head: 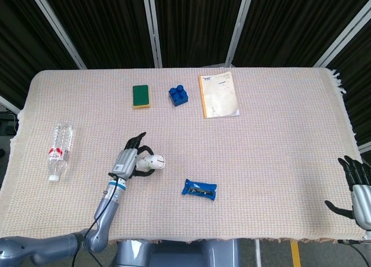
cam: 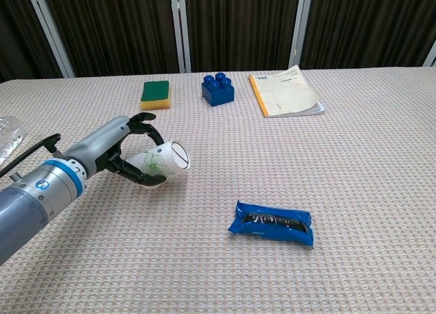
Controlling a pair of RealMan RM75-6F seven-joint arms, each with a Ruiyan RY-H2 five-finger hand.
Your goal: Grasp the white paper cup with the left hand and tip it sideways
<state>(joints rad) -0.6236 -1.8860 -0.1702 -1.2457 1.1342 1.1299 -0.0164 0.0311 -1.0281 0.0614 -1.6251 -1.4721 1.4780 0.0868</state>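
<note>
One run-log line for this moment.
left hand: holds white paper cup | cup: tipped sideways, base toward packet | right hand: idle, open at table edge

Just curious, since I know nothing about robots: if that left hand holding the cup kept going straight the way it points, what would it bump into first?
Probably the blue block: the left hand, gripping the white paper cup, points up-right toward it.
</note>
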